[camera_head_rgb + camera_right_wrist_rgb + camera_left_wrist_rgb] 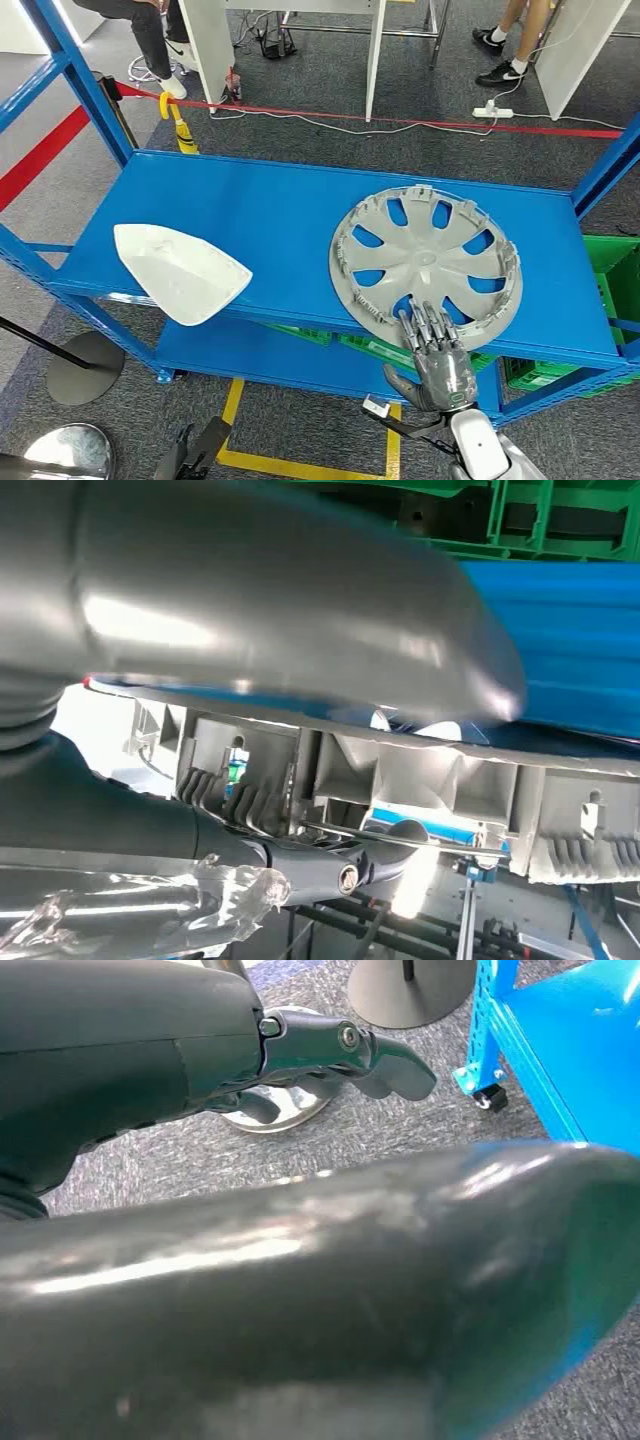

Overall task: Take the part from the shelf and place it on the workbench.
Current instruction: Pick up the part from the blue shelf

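Grey hubcap flat on blue shelf, right half of top deck, inner ribbed face up, near edge overhanging shelf front. Right hand at that near rim: fingers lying over top of rim, thumb out to side & lower, below shelf edge. In right wrist view, hubcap rim w/ clips & ribs sits betw. thick thumb and darker fingers; looks like pinch on rim, part not lifted off shelf. Clear plastic wrap on wrist area.

White curved panel on left half of same shelf, well apart from hubcap, tip poking past front edge. Green crates on lower level & to right of shelf.

Left hand low beside shelf leg, above grey carpet; fingers loosely curled, nothing in them. Round metal stand base on floor nearby. Red barrier belt strung above floor beyond shelf, people's legs behind it.
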`<state>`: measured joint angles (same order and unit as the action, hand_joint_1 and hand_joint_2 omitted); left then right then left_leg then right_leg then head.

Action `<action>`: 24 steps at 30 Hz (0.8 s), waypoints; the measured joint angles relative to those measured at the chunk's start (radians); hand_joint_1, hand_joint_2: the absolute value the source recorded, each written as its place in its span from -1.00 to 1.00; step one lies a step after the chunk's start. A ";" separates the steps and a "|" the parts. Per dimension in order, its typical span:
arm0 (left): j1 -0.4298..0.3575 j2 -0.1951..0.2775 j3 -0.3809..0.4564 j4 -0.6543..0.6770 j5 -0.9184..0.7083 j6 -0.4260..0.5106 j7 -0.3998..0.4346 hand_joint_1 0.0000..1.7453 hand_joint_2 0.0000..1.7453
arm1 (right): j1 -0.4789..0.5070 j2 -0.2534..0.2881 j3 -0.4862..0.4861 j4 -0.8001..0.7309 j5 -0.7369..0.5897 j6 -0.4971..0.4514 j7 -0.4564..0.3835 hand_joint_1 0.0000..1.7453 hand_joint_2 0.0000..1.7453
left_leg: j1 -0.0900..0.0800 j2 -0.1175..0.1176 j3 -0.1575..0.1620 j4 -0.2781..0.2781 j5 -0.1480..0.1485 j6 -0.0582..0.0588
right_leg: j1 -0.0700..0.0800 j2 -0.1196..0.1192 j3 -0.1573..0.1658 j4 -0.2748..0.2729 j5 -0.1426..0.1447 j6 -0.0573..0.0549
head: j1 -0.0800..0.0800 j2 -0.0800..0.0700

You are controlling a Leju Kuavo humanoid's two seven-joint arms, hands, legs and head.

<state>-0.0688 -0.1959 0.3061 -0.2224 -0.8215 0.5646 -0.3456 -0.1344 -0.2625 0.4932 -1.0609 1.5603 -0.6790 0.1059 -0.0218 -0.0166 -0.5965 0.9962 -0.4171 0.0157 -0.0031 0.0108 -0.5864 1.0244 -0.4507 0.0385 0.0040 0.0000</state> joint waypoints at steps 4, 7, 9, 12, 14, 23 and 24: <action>0.000 0.004 0.000 0.000 0.006 0.000 0.000 -1.00 -1.00 | -0.003 0.000 0.000 0.001 0.000 0.000 -0.001 -1.00 1.00 | 0.000 0.000 0.000 0.000 0.000 0.000 | 0.000 0.000 0.000 0.000 0.000 0.000 | 0.000 0.000; -0.001 0.009 0.002 0.000 0.008 0.000 -0.001 -1.00 -1.00 | -0.008 0.000 0.000 0.004 -0.001 0.000 -0.006 -0.75 1.00 | 0.000 0.000 0.000 0.000 0.000 0.000 | 0.000 0.000 0.000 0.000 0.000 0.000 | 0.000 0.000; -0.001 0.011 0.003 0.000 0.008 0.000 -0.003 -1.00 -1.00 | -0.011 0.000 0.000 0.007 -0.001 0.001 -0.008 0.25 1.00 | 0.000 0.000 0.000 0.000 0.000 0.000 | 0.000 0.000 0.000 0.000 0.000 0.000 | 0.000 0.000; -0.001 0.012 0.004 0.000 0.003 0.000 -0.003 -1.00 -1.00 | -0.014 0.000 0.001 0.010 0.000 0.002 0.001 1.00 1.00 | 0.000 0.000 0.000 0.000 0.000 0.000 | 0.000 0.000 0.000 0.000 0.000 0.000 | 0.000 0.000; -0.002 0.012 0.004 0.000 -0.002 0.000 -0.001 -1.00 -1.00 | -0.017 0.000 0.002 0.011 0.000 0.003 0.006 1.00 1.00 | 0.000 0.000 0.000 0.000 0.000 0.000 | 0.000 0.000 0.000 0.000 0.000 0.000 | 0.000 0.000; -0.004 0.015 0.004 0.000 -0.001 0.000 0.000 -1.00 -1.00 | -0.047 0.000 0.004 0.011 0.000 0.005 0.007 1.00 1.00 | 0.000 0.000 0.000 0.000 0.000 0.000 | 0.000 0.000 0.000 0.000 0.000 0.000 | 0.000 0.000; -0.004 0.016 0.004 0.000 -0.001 0.000 0.000 -1.00 -1.00 | -0.048 0.000 0.004 0.011 0.000 0.005 0.007 1.00 1.00 | 0.000 0.000 0.000 0.000 0.000 0.000 | 0.000 0.000 0.000 0.000 0.000 0.000 | 0.000 0.000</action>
<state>-0.0728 -0.1803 0.3099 -0.2220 -0.8228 0.5646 -0.3452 -0.1826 -0.2625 0.4971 -1.0495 1.5606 -0.6744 0.1133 -0.0218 -0.0165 -0.5965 0.9962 -0.4171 0.0158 -0.0031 0.0107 -0.5863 1.0243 -0.4507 0.0385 0.0040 0.0000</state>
